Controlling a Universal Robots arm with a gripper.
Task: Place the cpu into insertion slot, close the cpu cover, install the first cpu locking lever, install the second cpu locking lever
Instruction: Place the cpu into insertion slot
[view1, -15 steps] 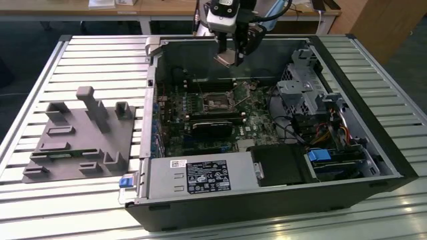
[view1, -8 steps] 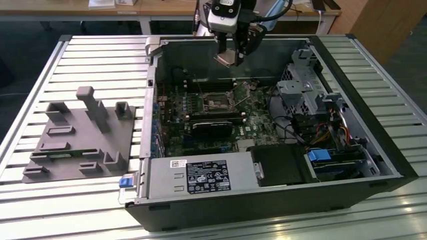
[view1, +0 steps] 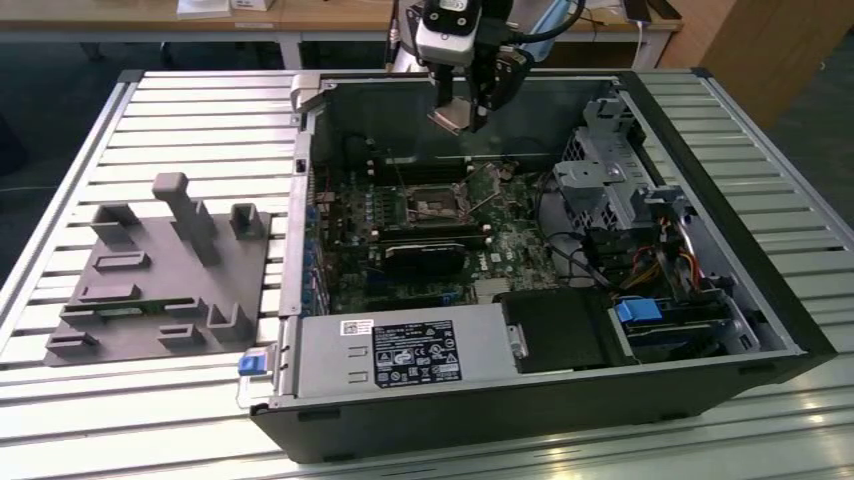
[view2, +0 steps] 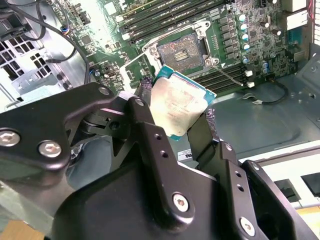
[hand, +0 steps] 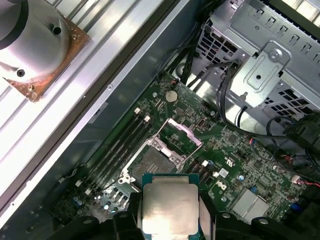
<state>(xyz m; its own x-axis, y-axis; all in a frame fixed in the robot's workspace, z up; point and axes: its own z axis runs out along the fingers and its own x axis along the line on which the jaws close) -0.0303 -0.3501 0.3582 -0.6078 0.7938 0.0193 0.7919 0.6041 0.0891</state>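
Exterior view: slatted metal table (view1: 200, 120)

Exterior view: wrist housing (view1: 447, 28) is silvery-white and rounded, with a dark lens-like patch on its face. A black block (view1: 505, 72) is mounted just beside and below it. A thin black cable is looped at the housing's side.

Second wrist view: jaws are built from matte black linkage bars (view2: 150, 145), flat with rounded ends. Silvery round-head screws (view2: 50, 148) are set at the joints. Small plain holes are drilled in rows along the bars. Pads (view2: 145, 86) are dark and rough-textured.

First wrist view: black finger bars (hand: 126, 220) are seen, dotted with small screws.
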